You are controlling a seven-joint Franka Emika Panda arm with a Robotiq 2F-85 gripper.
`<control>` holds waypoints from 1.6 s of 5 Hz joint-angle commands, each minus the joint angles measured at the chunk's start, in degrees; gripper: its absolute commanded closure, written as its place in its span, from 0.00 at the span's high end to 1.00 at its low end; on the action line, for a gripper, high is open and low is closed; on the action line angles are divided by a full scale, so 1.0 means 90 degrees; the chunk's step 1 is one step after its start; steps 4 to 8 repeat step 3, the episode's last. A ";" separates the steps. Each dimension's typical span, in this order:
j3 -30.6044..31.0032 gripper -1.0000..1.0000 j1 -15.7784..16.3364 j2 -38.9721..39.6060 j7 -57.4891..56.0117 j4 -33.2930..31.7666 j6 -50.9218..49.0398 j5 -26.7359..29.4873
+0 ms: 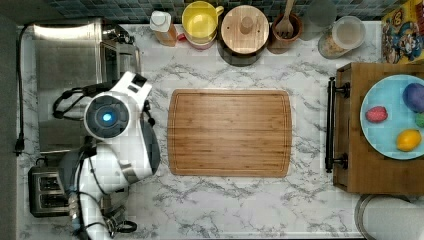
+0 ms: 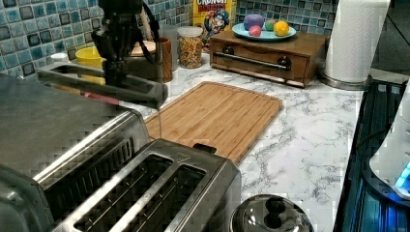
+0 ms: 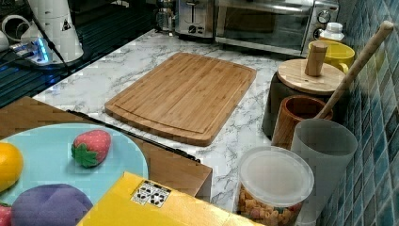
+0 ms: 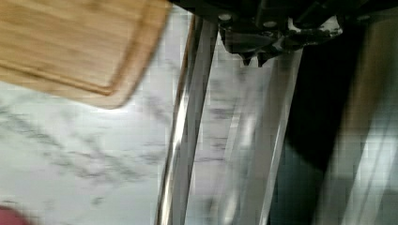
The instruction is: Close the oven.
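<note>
Closest in the left view, lower middle of the frame: a two-slot toaster (image 2: pixel 145 193). Just behind it, at the left edge, the oven (image 2: pixel 53 121), steel top catching the light. Door (image 2: pixel 96 82) not yet shut, swung out over the marble counter (image 2: pixel 300 145) and tilted partway up, upper left of the frame. Above the door, the gripper (image 4: pixel 256 55), tip down close to the door's outer edge; cannot tell whether open, closed or clamped on anything. In the wrist view, down the middle of the frame: the bar handle (image 4: pixel 187 117), glass beside it, dark oven mouth beyond. Farther back in the left view, centre of the frame: a wooden cutting board (image 2: pixel 217 113), well clear of the door's swing. Farthest, along the tiled wall: a yellow cup (image 2: pixel 89 55) near the door's far end.

Risks, as a judgement:
- Slipping off the smooth bar or glass midway, from a loose or glancing contact, and the door dropping back open
- Shoving the whole oven backward instead of turning the door, from pushing flat rather than along the hinge arc
- Stopping short, leaving a gap at the top
</note>
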 commanded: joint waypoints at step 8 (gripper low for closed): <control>0.0608 0.00 0.0264 -0.0711 0.2724 0.1050 -0.0900 -0.2436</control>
